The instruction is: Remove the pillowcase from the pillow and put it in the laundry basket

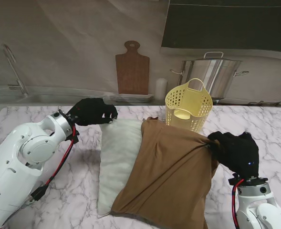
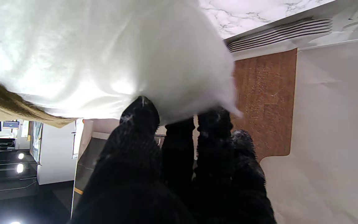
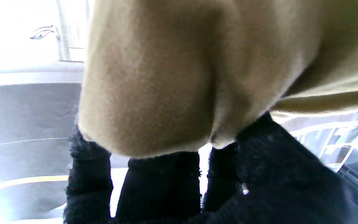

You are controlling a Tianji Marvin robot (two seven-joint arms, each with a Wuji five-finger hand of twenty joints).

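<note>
Mid-table: white pillow (image 1: 117,157) about half bared on the left, brown pillowcase (image 1: 171,176) covering its right part. Our left hand (image 1: 91,111) pinches the pillow's far-left corner; our right hand (image 1: 235,151) is clenched on a bunch of pillowcase at its right edge. Yellow laundry basket (image 1: 188,106) stands just beyond, at the far side. Cloth looks soft, light, limp; it should bunch and drag. Best holds, we judge: bare pillow corner against the closed end of the case.
</note>
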